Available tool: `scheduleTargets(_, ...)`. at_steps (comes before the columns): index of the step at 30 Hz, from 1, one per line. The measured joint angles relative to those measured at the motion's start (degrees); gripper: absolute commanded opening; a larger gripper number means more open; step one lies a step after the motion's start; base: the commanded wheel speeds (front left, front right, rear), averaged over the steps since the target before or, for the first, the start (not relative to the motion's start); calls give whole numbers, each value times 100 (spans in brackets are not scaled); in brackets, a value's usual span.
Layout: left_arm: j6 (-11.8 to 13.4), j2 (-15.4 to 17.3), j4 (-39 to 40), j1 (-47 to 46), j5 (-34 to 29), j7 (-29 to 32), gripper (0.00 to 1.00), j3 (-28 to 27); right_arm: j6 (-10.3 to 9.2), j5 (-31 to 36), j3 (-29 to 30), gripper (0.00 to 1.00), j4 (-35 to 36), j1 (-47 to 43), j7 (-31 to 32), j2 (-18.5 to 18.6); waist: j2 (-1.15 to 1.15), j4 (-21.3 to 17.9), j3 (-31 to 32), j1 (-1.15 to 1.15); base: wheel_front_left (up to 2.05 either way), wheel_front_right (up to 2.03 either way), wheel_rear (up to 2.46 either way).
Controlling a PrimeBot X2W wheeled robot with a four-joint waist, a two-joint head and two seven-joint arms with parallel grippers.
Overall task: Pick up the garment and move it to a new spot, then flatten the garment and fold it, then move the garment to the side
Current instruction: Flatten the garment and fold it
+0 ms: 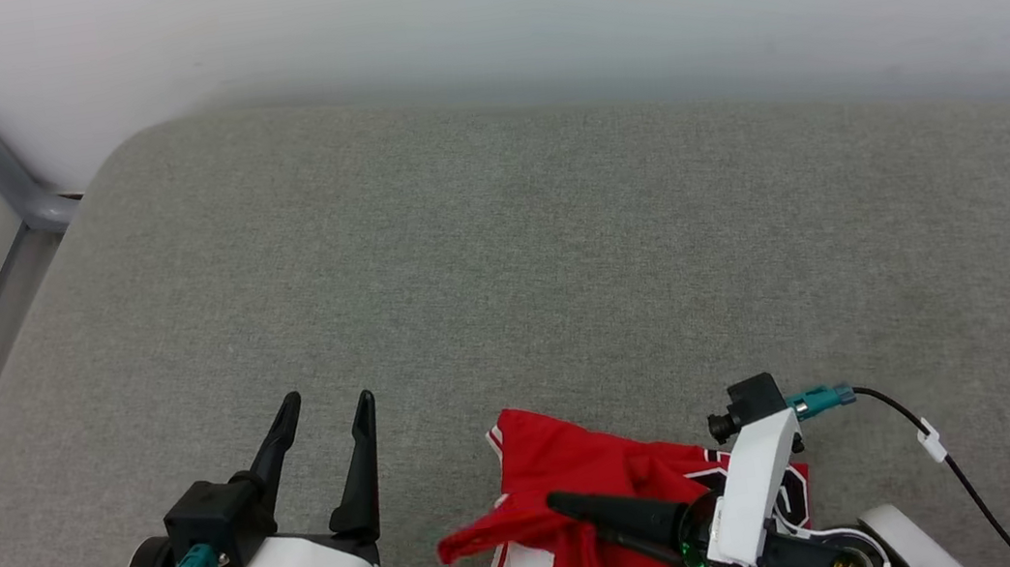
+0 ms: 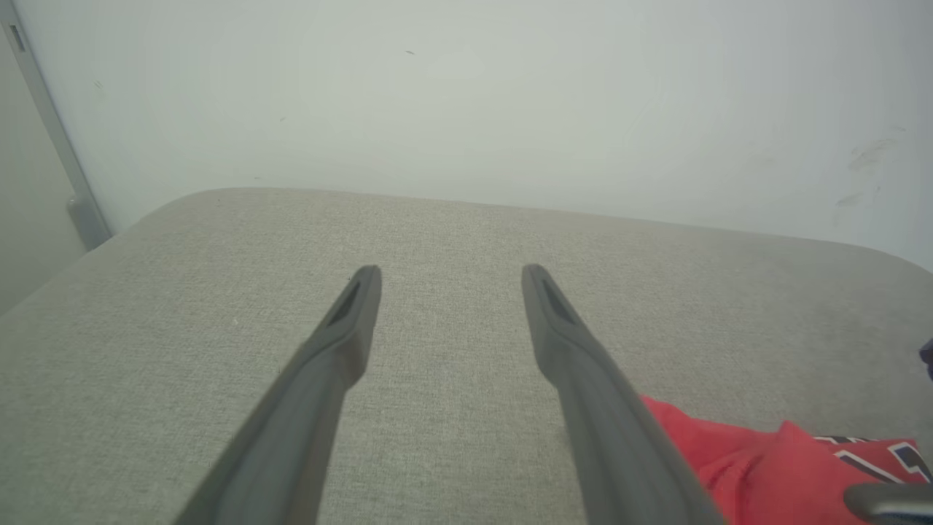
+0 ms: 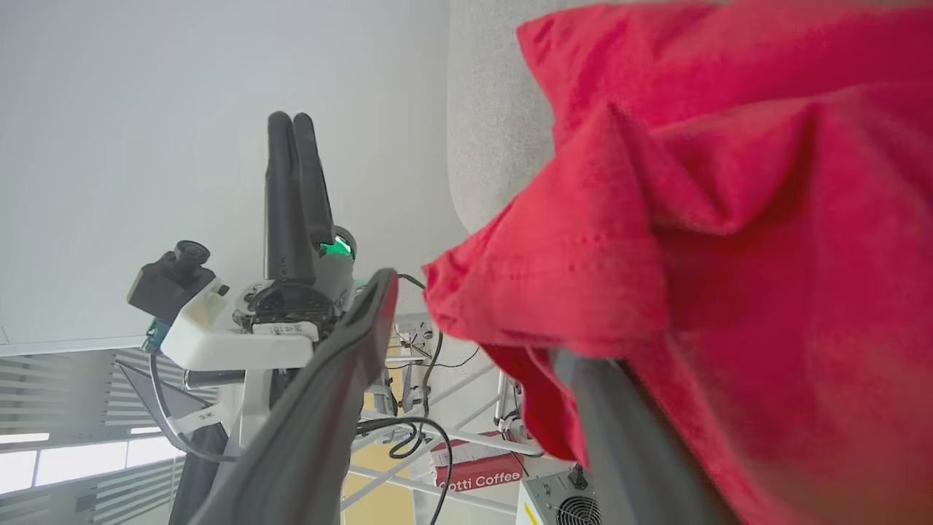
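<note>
The garment (image 1: 576, 455) lay bunched at the near edge of the grey cushion (image 1: 559, 247), right of centre. The right gripper (image 1: 585, 519) reached across it pointing left, its jaws spread, with one finger draped by a red fold and the other bare. The left gripper (image 1: 326, 409), likewise spread, hung over bare cushion just left of the garment.

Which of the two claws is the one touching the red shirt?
The right gripper: the garment drapes over one of its spread fingers. The left gripper stands apart over the bare grey cushion.
</note>
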State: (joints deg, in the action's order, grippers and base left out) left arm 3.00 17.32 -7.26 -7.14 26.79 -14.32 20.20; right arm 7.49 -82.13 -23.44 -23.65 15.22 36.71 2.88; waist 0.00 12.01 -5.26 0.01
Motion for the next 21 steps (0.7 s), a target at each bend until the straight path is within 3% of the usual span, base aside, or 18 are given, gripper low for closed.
scheduleTargets(7, -9, 0, -83, 4, -32, -33, 100, -19, 0, 457, -219, 100, 651, 7, -223, 209, 0, -139, 170, 0, 0, 0, 0)
scheduleTargets(12, 24, 21, -76, 67, -32, -41, 100, -36, 0, 1584, -155, 100, 1099, -5, -1167, 680, 0, -276, 308, 0, 0, 0, 0)
scheduleTargets(16, 96, 37, -42, 135, -32, -40, 100, -52, 0, 2551, 268, 100, 1162, -157, -1848, 954, 0, -410, 406, 0, 0, 0, 0)
scheduleTargets(19, 116, 47, -24, 179, -31, -40, 100, -60, 0, 2934, 570, 100, 1180, -310, -2022, 1027, 0, -481, 451, 0, 0, 0, 0)
scheduleTargets(20, 159, 64, -9, 235, -18, -30, 100, -81, 0, 3566, 1090, 100, 1266, -564, -2184, 1059, 0, -573, 539, 0, 0, 0, 0)
scheduleTargets(21, 179, 76, 3, 259, -3, -24, 100, -101, 0, 3751, 1273, 100, 1321, -667, -2216, 1062, 0, -601, 572, -1, 0, 0, 0)
